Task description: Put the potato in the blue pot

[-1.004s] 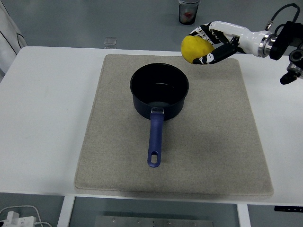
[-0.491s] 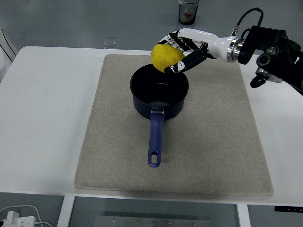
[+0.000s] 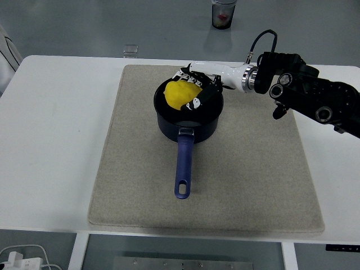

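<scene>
Now the yellow, rounded potato point(image 3: 180, 95) is held inside the mouth of the dark blue metal pot point(image 3: 189, 111), just below the rim, whereas half a second ago it was carried above the pot's far rim and a second ago it was well off to the right, over the far corner of the mat. The right hand point(image 3: 197, 90), white with black markings on its fingers, is curled around the potato from the right and far side, and the grip has not been released; the fingers point(image 3: 198, 101) are seen dipping over the rim with it. The black right arm point(image 3: 306, 95) has been swung in from the right edge and is stretched across the back of the beige, rectangular fabric mat point(image 3: 247, 169) on which the pot is set, with the pot's long blue handle point(image 3: 183, 166) pointed towards the near table edge. The left hand is not in view. Whether the potato is touching the pot's floor cannot be told, since its underside is hidden by the near wall. The carrying stage is judged to be finished and the task nearly done: what appears to be called for is an opening of the fingers and a lifting away of the hand without the rim being knocked or the pot being dragged across the mat on the white table point(image 3: 56, 129).
</scene>
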Robot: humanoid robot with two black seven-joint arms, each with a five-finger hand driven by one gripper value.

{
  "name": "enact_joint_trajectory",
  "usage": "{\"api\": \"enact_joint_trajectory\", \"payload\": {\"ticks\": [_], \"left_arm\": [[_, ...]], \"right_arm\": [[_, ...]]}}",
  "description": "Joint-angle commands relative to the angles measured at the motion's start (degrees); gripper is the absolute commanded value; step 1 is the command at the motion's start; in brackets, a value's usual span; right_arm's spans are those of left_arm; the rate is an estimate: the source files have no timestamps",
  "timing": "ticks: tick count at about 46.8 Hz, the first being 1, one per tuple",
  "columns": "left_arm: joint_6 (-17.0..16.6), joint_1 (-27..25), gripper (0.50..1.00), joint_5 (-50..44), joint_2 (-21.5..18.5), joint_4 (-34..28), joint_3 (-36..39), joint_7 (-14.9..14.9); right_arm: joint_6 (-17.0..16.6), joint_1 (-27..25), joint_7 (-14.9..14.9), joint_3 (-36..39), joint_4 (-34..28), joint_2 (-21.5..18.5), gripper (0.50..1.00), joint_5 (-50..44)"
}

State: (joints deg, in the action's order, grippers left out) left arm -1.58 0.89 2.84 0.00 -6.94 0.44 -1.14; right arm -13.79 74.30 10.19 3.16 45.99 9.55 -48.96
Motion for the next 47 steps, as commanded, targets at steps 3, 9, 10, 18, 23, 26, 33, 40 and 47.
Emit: {"api": "enact_joint_trajectory", "payload": {"ticks": [3,9,10,18,23,26,33,40,47], "left_arm": [[0.00,-0.01,0.996,-0.03,0.00,0.00,0.00,0.00],[0.00,-0.01,0.996,-0.03,0.00,0.00,0.00,0.00],[0.00,-0.01,0.996,-0.03,0.00,0.00,0.00,0.00],[0.00,-0.01,0.996,-0.03,0.00,0.00,0.00,0.00],[0.00,-0.01,0.996,-0.03,0.00,0.00,0.00,0.00],[0.00,-0.01,0.996,-0.03,0.00,0.00,0.00,0.00],[0.00,-0.01,0.996,0.06,0.00,0.00,0.00,0.00],[0.00,-0.01,0.996,-0.03,0.00,0.00,0.00,0.00],[0.00,-0.01,0.996,0.06,0.00,0.00,0.00,0.00]], "right_arm": [[-0.01,0.05,0.00,-0.62,-1.17,-0.23,0.500,-0.61],[-0.01,0.14,-0.26,-0.62,-1.25,-0.23,0.504,-0.70],[-0.01,0.14,-0.35,-0.70,-1.25,-0.23,0.529,-0.78],[-0.01,0.14,-0.70,-0.70,-1.34,-0.67,0.711,-0.70],[-0.01,0.23,-0.70,-0.70,-1.34,-0.67,0.790,-0.70],[-0.01,0.14,-0.70,-0.70,-1.34,-0.67,0.829,-0.78],[0.08,0.14,-0.70,-0.70,-1.34,-0.67,0.876,-1.48],[-0.01,0.23,-0.61,-0.70,-1.34,-0.67,0.905,-3.33],[-0.10,0.32,-0.61,-0.70,-1.34,-0.67,0.913,-3.25]]}}
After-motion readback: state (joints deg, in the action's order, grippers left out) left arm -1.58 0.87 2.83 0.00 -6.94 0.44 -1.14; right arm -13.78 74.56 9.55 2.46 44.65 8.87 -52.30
